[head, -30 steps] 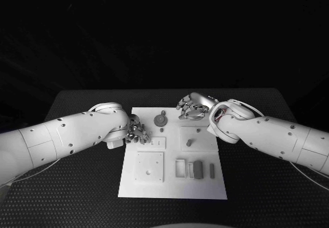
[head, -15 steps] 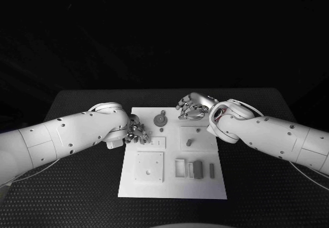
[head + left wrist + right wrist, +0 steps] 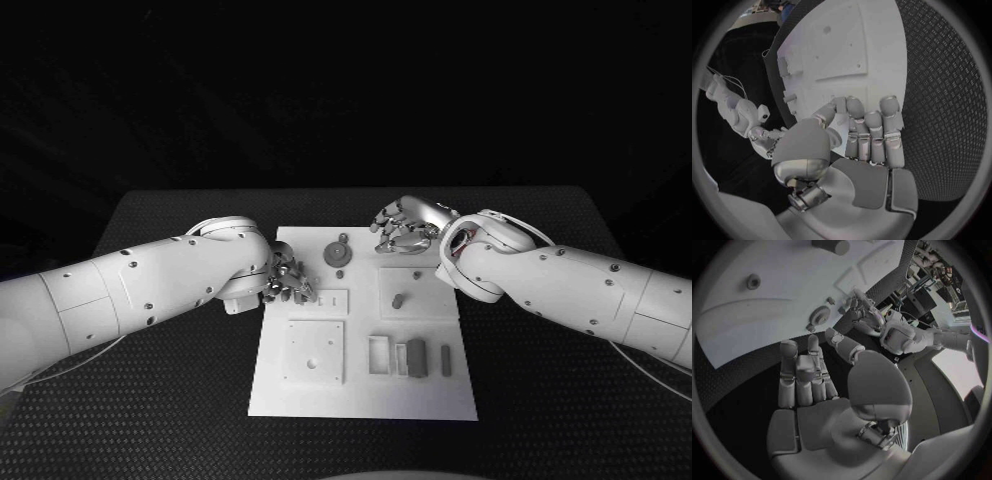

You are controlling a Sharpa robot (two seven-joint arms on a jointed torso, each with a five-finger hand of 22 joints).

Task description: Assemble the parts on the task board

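Observation:
The white task board [image 3: 332, 385] lies in the middle of the table. On it are a round grey part [image 3: 339, 250], a small grey peg [image 3: 397, 298] and two grey blocks [image 3: 417, 357] near the front right. My left hand [image 3: 286, 278] hovers at the board's left edge, fingers pointing down and holding a small grey block between thumb and forefinger; the left wrist view shows its fingers [image 3: 870, 132] loosely bent over the board [image 3: 848, 50]. My right hand [image 3: 404, 225] hangs over the board's far right corner, empty. The right wrist view shows its fingers [image 3: 807, 372], the round part [image 3: 821, 316] and the peg [image 3: 753, 281].
The black table [image 3: 173, 400] stretches bare on both sides of the board and in front of it. A square raised plate [image 3: 315, 350] and an open slot frame [image 3: 379, 353] stand on the board's near half.

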